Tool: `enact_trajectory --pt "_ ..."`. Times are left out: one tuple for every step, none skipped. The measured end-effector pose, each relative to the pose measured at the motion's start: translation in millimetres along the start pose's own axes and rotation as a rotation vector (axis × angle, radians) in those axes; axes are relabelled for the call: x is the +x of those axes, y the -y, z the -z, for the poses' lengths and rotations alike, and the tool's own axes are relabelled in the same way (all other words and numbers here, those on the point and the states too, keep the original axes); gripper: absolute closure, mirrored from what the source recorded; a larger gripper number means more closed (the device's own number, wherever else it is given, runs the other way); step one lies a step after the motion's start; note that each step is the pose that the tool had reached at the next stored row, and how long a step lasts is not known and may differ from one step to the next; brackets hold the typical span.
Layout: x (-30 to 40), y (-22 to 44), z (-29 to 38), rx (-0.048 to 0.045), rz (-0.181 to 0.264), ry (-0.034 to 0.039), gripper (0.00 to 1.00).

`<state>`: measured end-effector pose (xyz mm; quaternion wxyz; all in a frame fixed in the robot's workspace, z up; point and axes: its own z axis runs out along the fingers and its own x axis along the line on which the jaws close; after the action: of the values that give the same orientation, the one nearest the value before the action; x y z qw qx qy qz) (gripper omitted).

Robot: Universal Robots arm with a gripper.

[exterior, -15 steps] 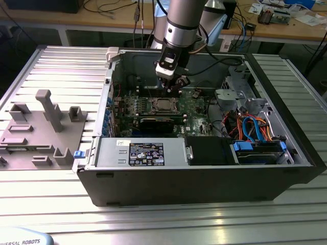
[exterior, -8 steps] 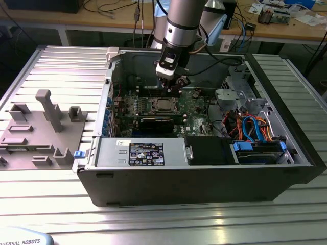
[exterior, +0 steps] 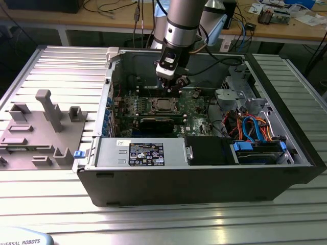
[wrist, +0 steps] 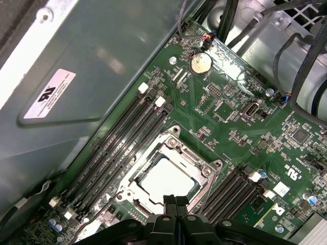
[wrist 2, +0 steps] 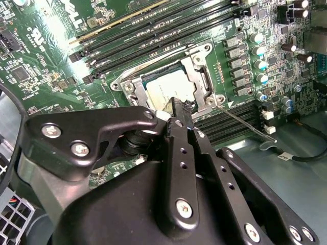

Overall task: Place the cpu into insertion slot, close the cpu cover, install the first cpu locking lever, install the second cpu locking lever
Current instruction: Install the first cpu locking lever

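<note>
- Gripper (wrist: 175, 200) fingers are pressed together with no gap between them in the first wrist view, and nothing is held between the tips.
- In the second wrist view the gripper (wrist 2: 179, 104) points down at the socket, its tip just above the near edge of the cpu (wrist 2: 166, 88).
- The cpu (wrist: 166, 179) lies flat in the socket on the green motherboard (wrist: 240, 127), with its pale metal top facing up.
- The cpu cover (wrist: 196, 161) lies down around the chip as a silvery frame, and the chip shows through its square opening.
- The second wrist view gives the cpu cover (wrist 2: 203, 76) from the other side, along with a thin locking lever (wrist 2: 240, 120). The lever runs as a wire rod away from the socket corner, and its hooked end lies out beyond the board edge.
- The first wrist view adds the round coin battery (wrist: 200, 63), the long memory slots (wrist: 122, 153) beside the socket, and a white label (wrist: 49, 93) on the case wall.
- The exterior view takes in the whole open computer case (exterior: 204, 184) on the slatted table (exterior: 153, 219). There the gripper (exterior: 172, 84) hangs just above the socket, and the cpu (exterior: 163, 105) is a small pale square.
- A grey fixture block (exterior: 41, 127) stands outside the case at the exterior view's left, and blue cables (exterior: 253, 127) lie inside it at the exterior view's right.
</note>
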<state>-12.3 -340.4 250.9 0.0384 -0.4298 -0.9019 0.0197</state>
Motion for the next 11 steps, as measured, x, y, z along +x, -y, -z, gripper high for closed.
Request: enact_trajectory --pt "0.0 0.0 0.0 0.0001 0.000 0.0000 0.89" --pt "0.0 0.0 0.0 0.0001 0.001 0.0001 0.89" --pt "0.0 0.0 0.0 0.0001 0.002 0.0002 0.89" --pt "0.0 0.0 0.0 0.0001 0.002 0.0001 0.89" --pt "0.0 0.0 0.0 0.0002 0.003 0.0002 0.89" --pt "0.0 0.0 0.0 0.0000 0.004 0.0001 0.89" --pt "0.0 -0.1 0.0 -0.0005 0.006 -0.0005 0.89" --pt "0.0 0.0 0.0 -0.0005 0.011 -0.0005 0.89" --pt "0.0 0.0 0.0 0.0000 0.018 0.0000 0.89" --pt "0.0 0.0 0.1 0.0002 0.022 0.0003 0.89" --pt "-0.1 0.0 0.1 0.0005 0.027 0.0006 0.89"
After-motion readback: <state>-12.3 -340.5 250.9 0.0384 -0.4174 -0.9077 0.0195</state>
